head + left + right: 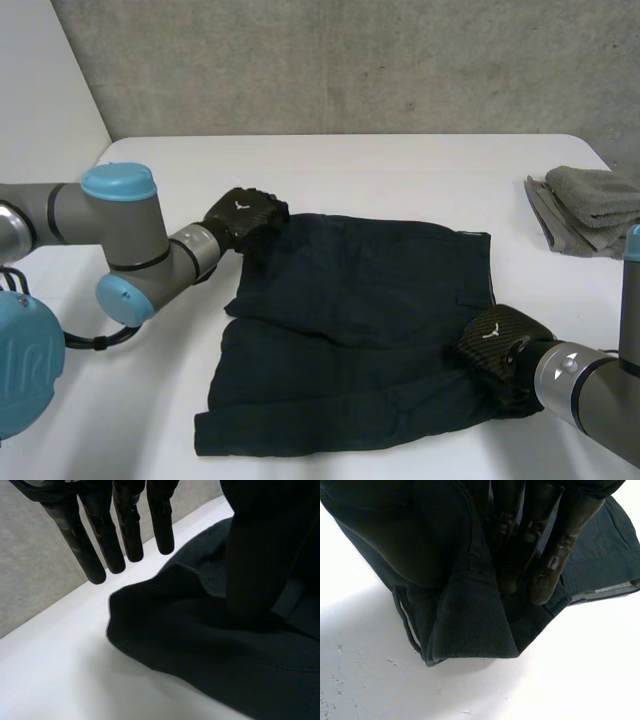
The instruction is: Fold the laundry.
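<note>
Table [380,170], white, w/ dark navy shorts [360,320] spread flat at its middle, waistband to the right, legs to the left. Grey folded cloths [590,205] sit at far right edge, well apart from shorts. Left hand [243,217] at shorts' far-left corner: fingers [127,530] straight & released, hanging over the hem edge, thumb down on the fabric, no grasp. Right hand [495,340] at near-right corner by waistband: its fingers [555,555] curled onto bunched-up fabric, grasping the shorts.
</note>
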You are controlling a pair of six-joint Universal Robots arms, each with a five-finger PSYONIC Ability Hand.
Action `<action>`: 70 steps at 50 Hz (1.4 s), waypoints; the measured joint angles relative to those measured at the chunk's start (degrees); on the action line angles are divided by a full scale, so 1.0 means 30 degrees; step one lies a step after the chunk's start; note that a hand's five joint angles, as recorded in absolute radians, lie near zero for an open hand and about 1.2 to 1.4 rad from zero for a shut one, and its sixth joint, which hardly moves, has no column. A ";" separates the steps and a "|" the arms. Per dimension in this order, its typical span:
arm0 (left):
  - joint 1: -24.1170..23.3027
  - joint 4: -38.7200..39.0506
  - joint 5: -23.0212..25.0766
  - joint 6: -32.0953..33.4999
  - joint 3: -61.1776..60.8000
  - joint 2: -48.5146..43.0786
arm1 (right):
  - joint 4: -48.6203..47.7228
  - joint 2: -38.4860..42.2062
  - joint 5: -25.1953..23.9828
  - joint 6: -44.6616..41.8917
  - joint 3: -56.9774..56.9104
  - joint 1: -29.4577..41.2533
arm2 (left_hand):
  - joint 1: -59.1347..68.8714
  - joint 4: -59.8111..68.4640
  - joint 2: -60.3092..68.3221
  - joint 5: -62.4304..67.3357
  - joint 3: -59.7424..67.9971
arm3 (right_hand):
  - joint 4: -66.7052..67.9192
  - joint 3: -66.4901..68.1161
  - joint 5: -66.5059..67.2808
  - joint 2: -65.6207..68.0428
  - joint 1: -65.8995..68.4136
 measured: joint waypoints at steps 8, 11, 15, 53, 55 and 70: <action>-0.0308 0.0423 0.0336 0.0029 0.1044 -0.1165 | -0.0421 -0.0001 0.0000 0.0018 0.0322 -0.0009 | 0.0000 0.0000 0.0000 -0.0002 0.0002 | 0.0000 0.0002 0.0003 0.0082 0.0000; -0.0382 0.0494 0.0301 0.0035 0.1416 -0.1519 | -0.0499 -0.0001 0.0003 0.0019 0.0360 -0.0014 | 0.0159 0.0075 0.0064 0.0067 0.0082 | 0.0000 0.0002 0.0005 0.0082 0.0000; -0.0440 0.0542 0.0245 0.0042 0.1972 -0.1979 | -0.0578 -0.0001 0.0004 0.0020 0.0377 -0.0022 | 0.2312 0.1587 0.1614 0.1463 0.1633 | 0.0000 0.0002 0.0006 0.0082 0.0000; 0.0162 0.0978 -0.1589 0.2099 0.1695 -0.1302 | -0.0960 0.0137 0.0021 0.0022 0.0425 -0.0020 | 1.1806 1.2424 1.2503 1.2107 1.2572 | 0.0000 0.0002 0.0029 0.0082 0.0000; 0.0165 0.1014 -0.1619 0.2362 0.1632 -0.1299 | -0.1012 0.0135 0.0026 0.0031 0.0425 -0.0019 | 1.0976 1.0434 1.0373 1.0445 1.0376 | 0.0000 0.0002 0.0029 0.0082 0.0000; -0.0052 0.1026 -0.1787 0.2487 -0.2397 0.2816 | -0.1478 0.0112 0.0025 0.0785 0.0299 -0.0161 | -0.2455 -0.3270 -0.3059 -0.3468 -0.3006 | 0.0000 0.0002 0.0029 0.0082 0.0000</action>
